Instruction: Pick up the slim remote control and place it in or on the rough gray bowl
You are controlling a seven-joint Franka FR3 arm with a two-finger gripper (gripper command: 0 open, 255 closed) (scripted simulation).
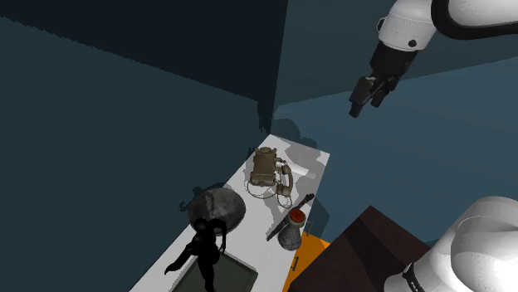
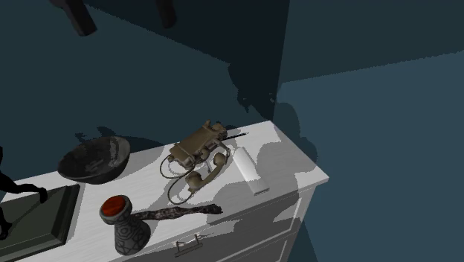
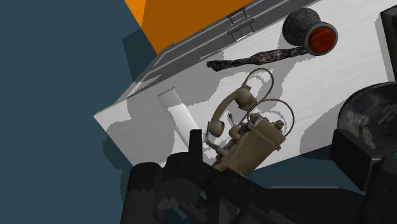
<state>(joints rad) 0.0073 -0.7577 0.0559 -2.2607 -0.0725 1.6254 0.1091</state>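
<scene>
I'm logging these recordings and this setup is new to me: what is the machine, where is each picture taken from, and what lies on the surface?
It is a white robot arm ending in a black two-finger pincer. One picture looks down from beside its stand, another from a second camera elsewhere, the third from a camera on the hand. On the white cabinet lie a slim white remote, an old phone, a dark bowl, a red-topped vase and a black figurine. The pincer hangs high above them, open, holding nothing.

The bowl looks rough, the remote smooth.
</scene>
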